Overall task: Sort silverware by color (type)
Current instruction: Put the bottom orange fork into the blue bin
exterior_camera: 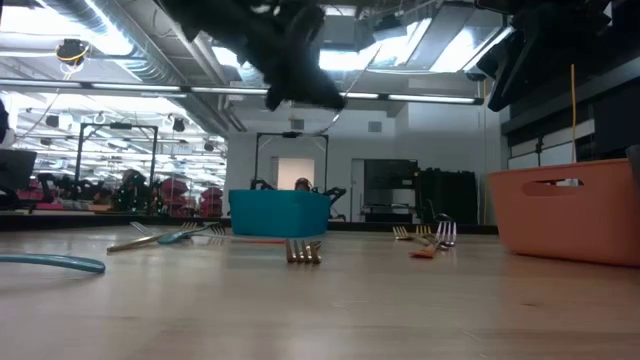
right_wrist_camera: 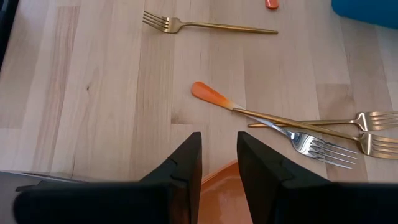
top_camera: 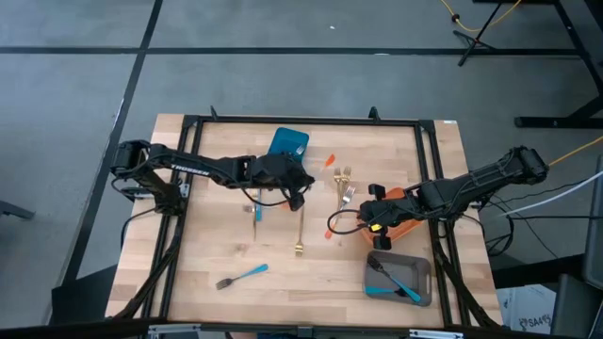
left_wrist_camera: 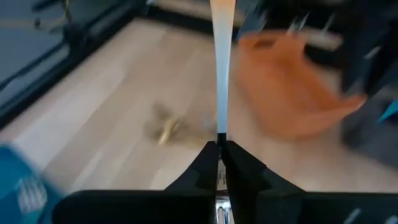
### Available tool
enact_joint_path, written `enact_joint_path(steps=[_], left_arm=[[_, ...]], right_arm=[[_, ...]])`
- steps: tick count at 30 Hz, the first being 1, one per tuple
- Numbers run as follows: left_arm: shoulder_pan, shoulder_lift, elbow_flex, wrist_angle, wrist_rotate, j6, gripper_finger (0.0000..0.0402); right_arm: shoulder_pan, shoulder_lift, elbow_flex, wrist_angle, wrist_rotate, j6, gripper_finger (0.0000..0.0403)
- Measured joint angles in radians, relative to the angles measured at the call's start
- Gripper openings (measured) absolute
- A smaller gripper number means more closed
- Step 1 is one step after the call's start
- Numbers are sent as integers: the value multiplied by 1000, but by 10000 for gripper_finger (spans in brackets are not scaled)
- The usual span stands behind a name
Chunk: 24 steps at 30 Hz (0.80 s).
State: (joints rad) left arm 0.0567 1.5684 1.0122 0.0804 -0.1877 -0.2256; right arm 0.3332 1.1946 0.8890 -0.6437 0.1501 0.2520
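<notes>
My left gripper (top_camera: 300,196), at the frame's centre beside the blue bin (top_camera: 287,143), is clamped on a pale, slim handle (left_wrist_camera: 221,68); I can't tell which piece it is. My right gripper (top_camera: 369,218), centre right, hangs parted and empty over the orange bin (top_camera: 407,229). The blue bin holds a silver utensil; I can't see all of the orange bin's inside. The grey tray (top_camera: 424,266), lower right, holds a blue-handled fork (top_camera: 394,280). Loose on the table lie gold forks (top_camera: 343,185), an orange-handled fork (right_wrist_camera: 249,113), a long gold fork (top_camera: 299,231) and another blue-handled fork (top_camera: 242,276).
</notes>
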Motion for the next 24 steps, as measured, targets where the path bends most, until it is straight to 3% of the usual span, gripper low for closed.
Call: enact_joint_path(steps=[6,24], left_arm=[[-35,0,0,142,0,1,11],[-91,0,0,231,-1,-8,11]], right_arm=[[0,0,0,0,0,0,92],[0,-1,22,-32,-19,-27,92]])
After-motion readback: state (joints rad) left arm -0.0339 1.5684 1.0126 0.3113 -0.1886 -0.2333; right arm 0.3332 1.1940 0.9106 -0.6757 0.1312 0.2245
